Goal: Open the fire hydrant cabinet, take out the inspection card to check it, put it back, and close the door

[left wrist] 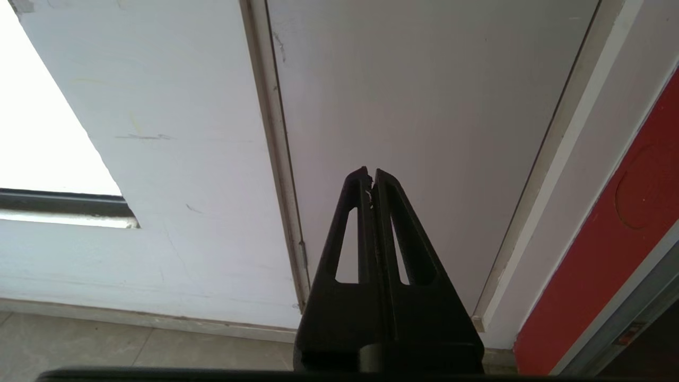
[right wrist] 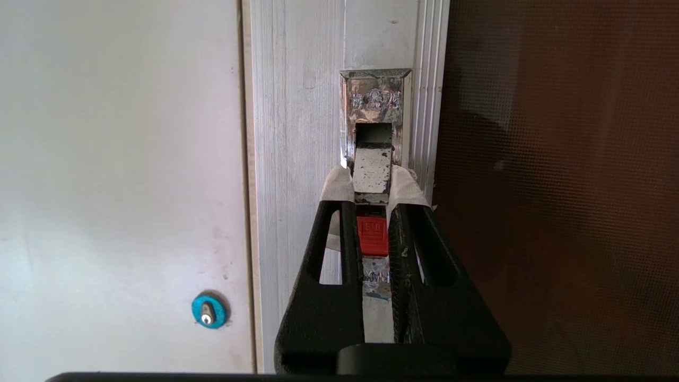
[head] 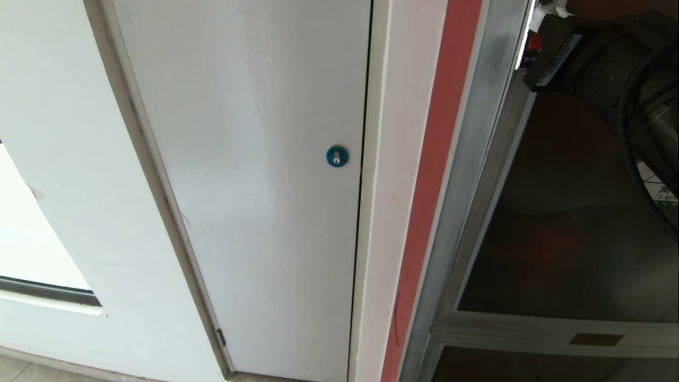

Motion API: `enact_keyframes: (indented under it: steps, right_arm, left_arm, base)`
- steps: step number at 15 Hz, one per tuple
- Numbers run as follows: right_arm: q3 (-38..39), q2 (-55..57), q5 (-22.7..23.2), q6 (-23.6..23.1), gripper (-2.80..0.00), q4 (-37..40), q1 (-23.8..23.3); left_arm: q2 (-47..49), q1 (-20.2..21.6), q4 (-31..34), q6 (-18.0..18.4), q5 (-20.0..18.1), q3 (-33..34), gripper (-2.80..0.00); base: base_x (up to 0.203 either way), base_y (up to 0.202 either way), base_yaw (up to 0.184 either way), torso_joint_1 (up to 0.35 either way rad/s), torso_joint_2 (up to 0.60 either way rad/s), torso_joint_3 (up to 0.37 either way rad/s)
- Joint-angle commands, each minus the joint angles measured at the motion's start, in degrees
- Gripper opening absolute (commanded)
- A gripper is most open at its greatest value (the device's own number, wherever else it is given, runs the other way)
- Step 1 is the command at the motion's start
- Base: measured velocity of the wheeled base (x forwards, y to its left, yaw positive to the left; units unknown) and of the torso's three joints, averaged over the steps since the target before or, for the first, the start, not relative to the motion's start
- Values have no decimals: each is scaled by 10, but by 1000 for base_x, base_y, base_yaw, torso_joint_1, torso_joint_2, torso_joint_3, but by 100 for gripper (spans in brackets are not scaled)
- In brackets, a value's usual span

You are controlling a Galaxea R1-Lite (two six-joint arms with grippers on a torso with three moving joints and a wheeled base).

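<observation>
On the door (right wrist: 557, 185) frame, right claw (right wrist: 373, 185) nearly closed around latch tab (right wrist: 372, 170).

The small red latch (right wrist: 372, 235) on the silver frame of the fire hydrant cabinet (right wrist: 297, 159) carries raised characters that look like "518", though they are hard to make out. The shiny metal plate (right wrist: 375, 101) above it bears an embossed pattern, unreadable. A white label (head: 554, 58) on the right arm and the brass plate (head: 595, 339) show marks too small to read.
</observation>
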Motion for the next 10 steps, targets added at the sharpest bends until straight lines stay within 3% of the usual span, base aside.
enact_keyframes:
  steps: [1, 10]
  right_arm:
    - [3, -15, -2, -1, -280, 1, 5]
    - [28, -74, -11, 0, -280, 31, 26]
  left_arm:
    - [0, 0, 0, 0, 0, 8, -280]
    - [0, 0, 0, 0, 0, 7, -280]
  base:
    - [0, 0, 0, 0, 0, 0]
    - [0, 0, 0, 0, 0, 0]
